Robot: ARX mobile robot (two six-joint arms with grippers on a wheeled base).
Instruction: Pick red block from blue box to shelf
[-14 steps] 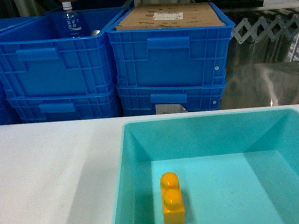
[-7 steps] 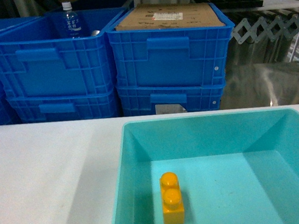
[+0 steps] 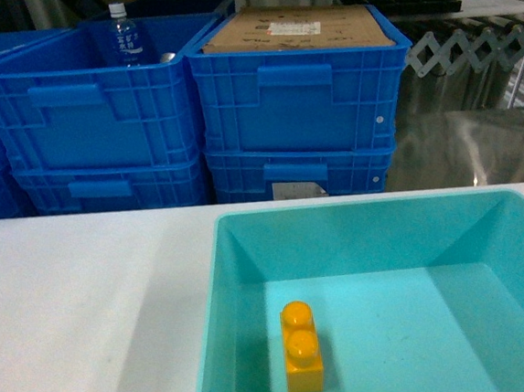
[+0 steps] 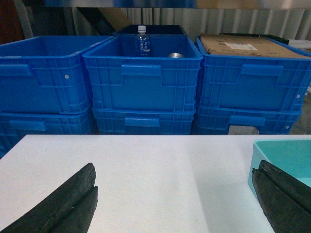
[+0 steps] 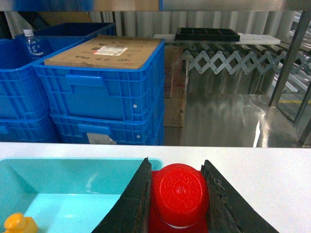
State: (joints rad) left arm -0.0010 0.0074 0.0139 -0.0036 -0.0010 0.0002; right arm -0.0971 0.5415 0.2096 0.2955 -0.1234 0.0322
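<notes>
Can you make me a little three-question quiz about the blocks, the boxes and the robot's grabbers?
1. True or false: the red block sits on the blue box floor.
2. Which toy lies inside the blue box? A) yellow brick B) green ball C) toy car
3. What stands in a dark blue crate behind the table?

Key:
1. False. The right gripper holds it between its fingers.
2. A.
3. A water bottle.
</notes>
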